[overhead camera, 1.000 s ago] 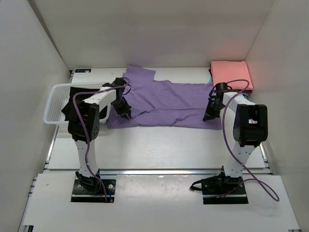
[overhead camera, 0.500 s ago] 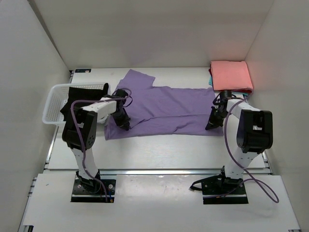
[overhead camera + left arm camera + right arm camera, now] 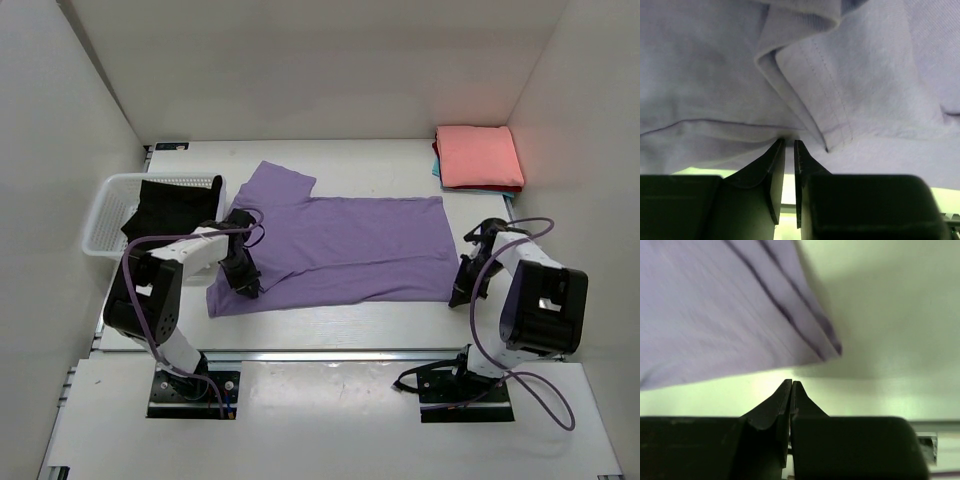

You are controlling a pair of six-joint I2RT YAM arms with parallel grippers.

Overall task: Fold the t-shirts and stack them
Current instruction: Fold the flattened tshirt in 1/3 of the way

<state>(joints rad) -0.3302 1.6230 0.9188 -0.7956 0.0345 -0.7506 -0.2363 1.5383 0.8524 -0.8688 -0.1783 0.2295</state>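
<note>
The lilac t-shirt (image 3: 340, 245) lies spread flat across the middle of the table. My left gripper (image 3: 247, 285) is low over its near left part and pinches a fold of the lilac cloth (image 3: 865, 75) at its tips (image 3: 789, 142). My right gripper (image 3: 460, 296) is just right of the shirt's near right corner. In the right wrist view its jaws (image 3: 791, 384) are shut and empty, a little short of the lilac hem (image 3: 715, 305). The folded salmon-pink shirt (image 3: 478, 155) sits at the back right, with a teal edge (image 3: 436, 166) under it. The black shirt (image 3: 175, 200) lies in the basket.
The white lattice basket (image 3: 100, 225) stands at the left edge, beside the left arm. White walls close in the table on three sides. A metal rail runs along the near table edge (image 3: 330, 353).
Both grippers moved toward the near edge, dragging the lilac shirt with them and flattening it. The right gripper has let go of the shirt's corner and now sits just beside it.
</note>
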